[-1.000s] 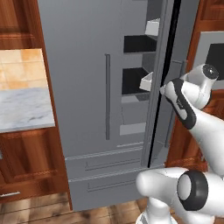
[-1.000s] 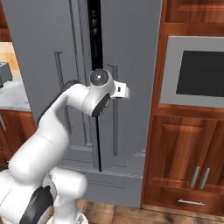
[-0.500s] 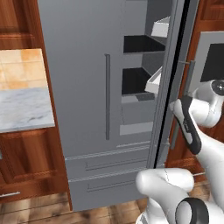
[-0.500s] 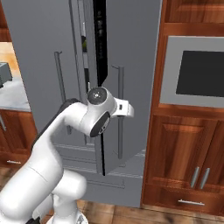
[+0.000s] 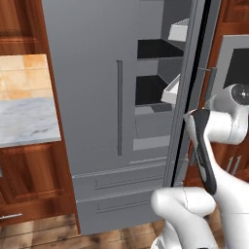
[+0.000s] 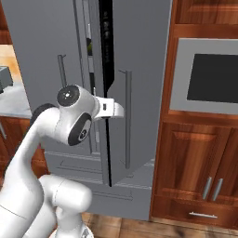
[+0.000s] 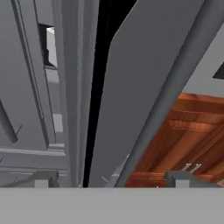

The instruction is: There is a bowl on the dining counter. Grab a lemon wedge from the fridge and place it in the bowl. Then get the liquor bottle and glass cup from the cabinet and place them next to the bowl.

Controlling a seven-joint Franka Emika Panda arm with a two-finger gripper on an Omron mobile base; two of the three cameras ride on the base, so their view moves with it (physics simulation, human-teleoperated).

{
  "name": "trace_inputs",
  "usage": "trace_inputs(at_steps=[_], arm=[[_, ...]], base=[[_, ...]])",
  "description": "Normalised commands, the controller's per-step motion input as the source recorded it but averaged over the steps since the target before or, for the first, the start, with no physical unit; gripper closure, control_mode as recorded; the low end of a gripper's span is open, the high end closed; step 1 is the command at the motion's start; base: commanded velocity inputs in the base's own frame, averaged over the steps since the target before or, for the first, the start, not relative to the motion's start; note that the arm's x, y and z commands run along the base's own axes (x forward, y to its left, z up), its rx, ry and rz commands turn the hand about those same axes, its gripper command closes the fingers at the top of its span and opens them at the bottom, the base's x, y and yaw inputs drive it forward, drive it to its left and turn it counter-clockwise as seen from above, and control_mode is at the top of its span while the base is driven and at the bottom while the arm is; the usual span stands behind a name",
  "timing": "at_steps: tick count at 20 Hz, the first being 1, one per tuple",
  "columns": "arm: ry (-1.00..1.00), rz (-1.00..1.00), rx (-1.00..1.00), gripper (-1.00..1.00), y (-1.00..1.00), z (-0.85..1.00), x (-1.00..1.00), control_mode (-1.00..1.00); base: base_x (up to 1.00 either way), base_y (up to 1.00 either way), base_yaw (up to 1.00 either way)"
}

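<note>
At the fridge's right door (image 6: 139,93), swung only partly ajar, the gripper (image 7: 109,179) is seen released, fingers spread either side of the door edge. No lemon wedge can be made out on the shelves (image 5: 160,48). With so narrow a gap, the arm could be fouled on the door when reaching inside.

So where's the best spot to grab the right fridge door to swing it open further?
Grip the vertical bar handle on the right fridge door, around mid-height, approaching from the front with the open gripper spanning it sideways. The handle stands off the door face, leaving room for a finger behind it; the door is only ajar.
</note>
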Motion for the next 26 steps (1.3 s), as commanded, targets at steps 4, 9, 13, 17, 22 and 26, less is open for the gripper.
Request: trace_inputs(at_steps=[4,9,13,17,22,26], arm=[[0.00,0.00,-0.17,-1.00,0.99,0.89,0.13,-1.00],[0.06,-0.02,-0.25,-1.00,0.97,0.50,0.38,-1.00],[0.09,-0.02,-0.25,-1.00,0.54,0.34,0.54,-1.00],[0.08,-0.02,-0.18,-1.00,0.11,0.31,0.53,-1.00],[0.12,-0.01,-0.11,-1.00,-0.05,0.04,0.67,-1.00],[0.08,0.00,-0.06,-1.00,-0.18,0.00,0.59,-1.00]], base=[[0.00,0.00,0.00],[0.00,0.00,0.00],[0.00,0.00,0.00],[0.00,0.00,0.00],[0.00,0.00,0.00],[0.00,0.00,0.00]])
